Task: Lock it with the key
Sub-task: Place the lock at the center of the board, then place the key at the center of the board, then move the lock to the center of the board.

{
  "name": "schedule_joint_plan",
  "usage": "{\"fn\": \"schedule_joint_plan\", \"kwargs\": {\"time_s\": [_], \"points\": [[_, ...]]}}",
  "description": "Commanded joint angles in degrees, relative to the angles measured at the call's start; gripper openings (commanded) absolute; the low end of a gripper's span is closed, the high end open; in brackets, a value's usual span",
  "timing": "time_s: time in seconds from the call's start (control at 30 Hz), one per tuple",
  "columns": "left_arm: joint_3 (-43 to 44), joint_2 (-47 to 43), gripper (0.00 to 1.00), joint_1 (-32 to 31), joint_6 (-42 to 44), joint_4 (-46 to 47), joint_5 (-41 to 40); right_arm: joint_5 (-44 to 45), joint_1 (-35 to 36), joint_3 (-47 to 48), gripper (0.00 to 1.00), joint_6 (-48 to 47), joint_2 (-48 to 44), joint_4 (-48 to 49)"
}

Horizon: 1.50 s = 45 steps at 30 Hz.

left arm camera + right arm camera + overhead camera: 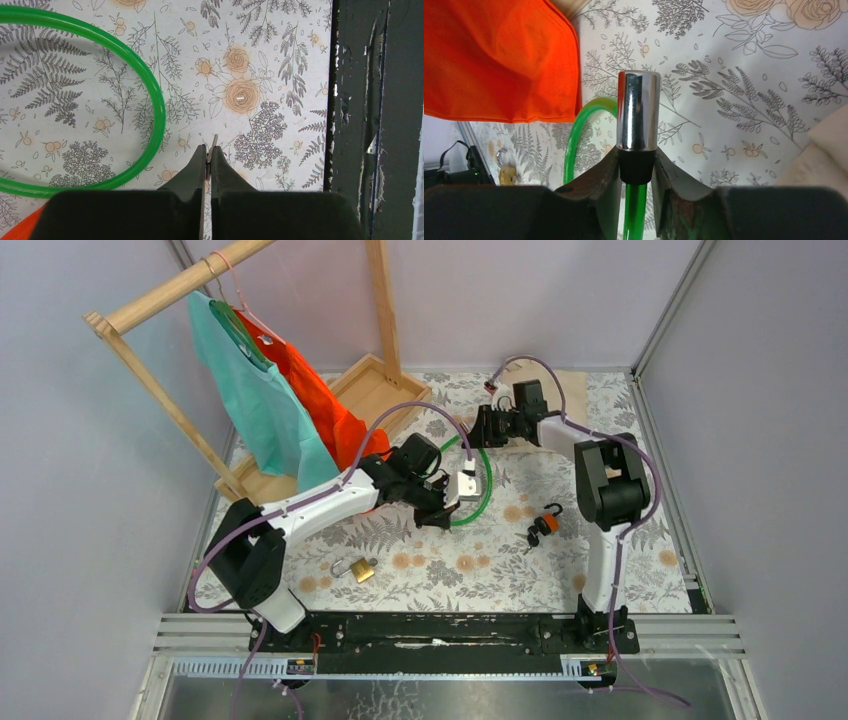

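A thin metal key [214, 143] stands edge-on between the fingertips of my left gripper [209, 150], which is shut on it well above the floral cloth. In the top view that left gripper [438, 506] hovers at the near side of the green cable loop [484, 490]. My right gripper [636, 159] is around the black collar of the cable lock's chrome cylinder head [638, 107], and green cable runs back between its fingers. That right gripper [487, 427] sits at the far side of the loop. The cable also curves past the left gripper's fingers [150, 90].
A brass padlock [362, 569] lies near the left arm's base, and an orange-and-black lock [543, 524] lies right of centre. A wooden clothes rack [370, 390] with teal and orange garments [320, 410] stands at the back left. The black front rail [370, 100] is close by.
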Motion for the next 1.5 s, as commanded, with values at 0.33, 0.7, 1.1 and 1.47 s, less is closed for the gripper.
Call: {"fn": "schedule_joint_plan", "kwargs": {"time_s": [0.33,0.7,1.1,1.47], "points": [[0.56,6.03,0.08,-1.67,-3.16,5.12,0.97,5.78,-2.03,13.06,0.62,-14.53,0.78,-14.51],[1.98,12.73,0.23,-4.34,-5.63,6.02,-5.33,14.51,-2.41,2.15,0.74,-21.88,-18.20,-15.89],[-1.60,1.28,0.77,-4.20,-1.24,5.36,-14.04,23.45,-2.94,-11.52,0.97,-22.67,-37.36,-15.84],[-1.94,-3.78,0.93,-1.45,-0.92,-3.11,-20.72,27.57,-3.00,-22.38,0.99,-26.76,-44.01,-18.15]]}}
